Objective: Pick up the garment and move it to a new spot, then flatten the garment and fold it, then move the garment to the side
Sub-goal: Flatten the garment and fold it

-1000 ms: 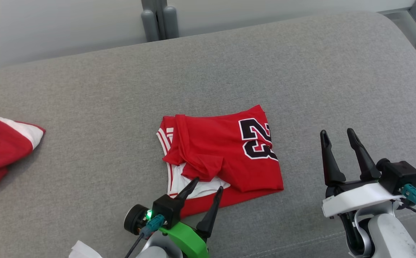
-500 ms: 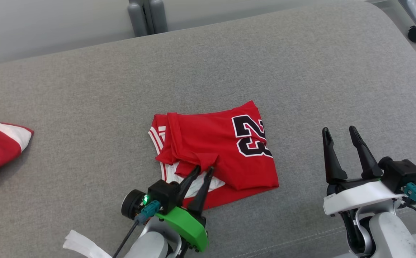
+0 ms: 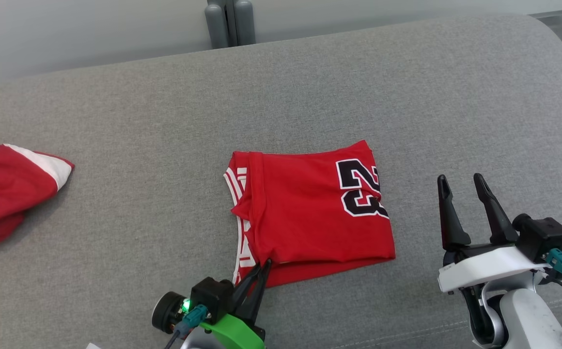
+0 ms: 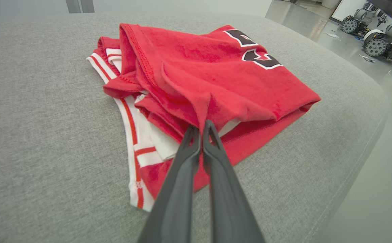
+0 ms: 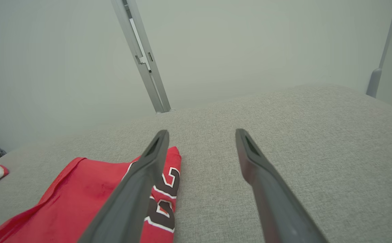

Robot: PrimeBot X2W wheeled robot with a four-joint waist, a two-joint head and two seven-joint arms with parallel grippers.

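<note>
Red garment [image 3: 315,213]: a jersey folded into a rough rectangle, lying flat near the middle of the bench, closer to the robot's edge than to the far one.
Number [image 3: 361,186]: a black 23 edged in white, on the right part of the top layer.
Trim [image 3: 240,228]: white bands with red stripes peek out from under the left edge of the fold.
Bench [image 3: 116,121]: padded, covered in grey woven cloth, with rounded edges.
Left hand [image 3: 261,266]: its two dark fingers are pressed together on a raised pinch of the top red layer at the jersey's near left corner. The left wrist view shows the cloth drawn up into a ridge right at the tips [image 4: 200,124].
Right hand [image 3: 460,180]: fingers spread apart and holding nothing. It hovers just right of the jersey and clear of the cloth.
Second red cloth [image 3: 9,184]: red with a white panel, bunched at the far left of the bench, well apart from the jersey.
Posts [image 3: 230,22]: two grey uprights behind the far edge, against a pale wall.
Floor beyond [image 4: 378,44]: what may be wheeled machines, too small and blurred to be sure.
</note>
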